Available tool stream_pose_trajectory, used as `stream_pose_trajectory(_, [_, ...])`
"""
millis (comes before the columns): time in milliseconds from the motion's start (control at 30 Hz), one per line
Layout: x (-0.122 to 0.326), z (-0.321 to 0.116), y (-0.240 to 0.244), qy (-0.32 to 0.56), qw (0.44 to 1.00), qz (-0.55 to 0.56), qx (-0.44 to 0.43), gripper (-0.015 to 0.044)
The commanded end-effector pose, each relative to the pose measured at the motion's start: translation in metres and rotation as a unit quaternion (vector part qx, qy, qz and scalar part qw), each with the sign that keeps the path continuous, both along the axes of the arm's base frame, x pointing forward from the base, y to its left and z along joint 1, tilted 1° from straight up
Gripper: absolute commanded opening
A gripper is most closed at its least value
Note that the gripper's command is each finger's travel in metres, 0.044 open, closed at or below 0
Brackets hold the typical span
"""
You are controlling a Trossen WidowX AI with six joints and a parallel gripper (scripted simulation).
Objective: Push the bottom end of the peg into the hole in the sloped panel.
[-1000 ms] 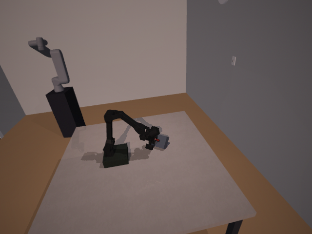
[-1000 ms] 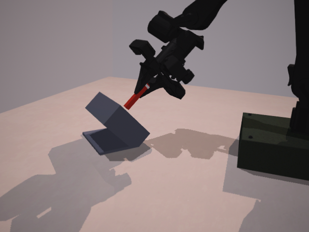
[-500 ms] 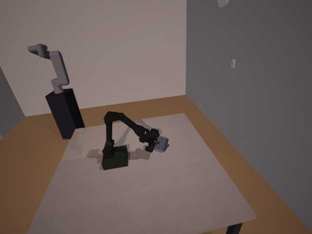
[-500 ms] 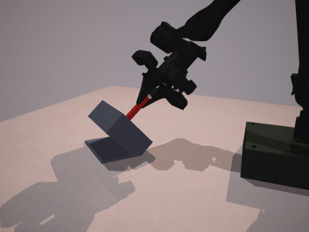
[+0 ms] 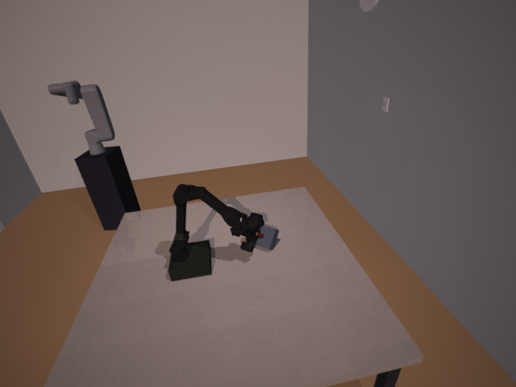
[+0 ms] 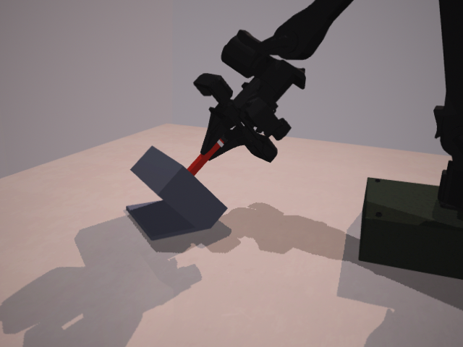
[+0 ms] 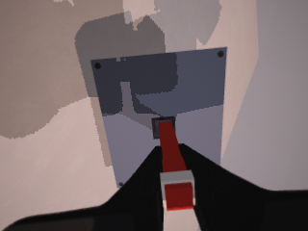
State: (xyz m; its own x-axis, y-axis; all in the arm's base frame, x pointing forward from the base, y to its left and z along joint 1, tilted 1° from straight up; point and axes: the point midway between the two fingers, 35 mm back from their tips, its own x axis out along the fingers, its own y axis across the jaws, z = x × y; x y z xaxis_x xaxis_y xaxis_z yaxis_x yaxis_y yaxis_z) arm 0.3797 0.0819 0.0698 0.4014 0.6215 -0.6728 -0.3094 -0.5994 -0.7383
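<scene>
The red square peg (image 5: pixel 260 235) (image 6: pixel 196 164) (image 7: pixel 168 137), with a white band near its top, is tilted in line with my gripper. My gripper (image 6: pixel 206 155) (image 7: pixel 169 150) is shut on the peg's upper part, above the sloped panel's face. The blue-grey sloped panel (image 5: pixel 268 239) (image 6: pixel 192 196) (image 7: pixel 199 132) stands on the table. Its square hole (image 7: pixel 156 130) shows dark to the left of and above the peg's far end in the wrist view. The peg's flat sides look roughly lined up with the hole. The panel's edge hides the peg's bottom end in the exterior view, so its depth cannot be told.
The panel's flat base plate (image 6: pixel 160 220) lies under its raised block. The arm's dark base box (image 5: pixel 190 264) (image 6: pixel 407 238) stands on the table (image 5: pixel 291 308). A grey second arm (image 5: pixel 99 112) stands on a black pedestal (image 5: pixel 101 189) beyond the table.
</scene>
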Motion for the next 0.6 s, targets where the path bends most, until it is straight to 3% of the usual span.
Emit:
stream_pose_trajectory(0, [0.0008,-0.0031,0.0006,0.003,1.0,-0.002,0.0,0.0])
stream_pose_trajectory(567, [0.0046,-0.0078,0.0064,0.003,1.0,-0.002,0.0,0.0])
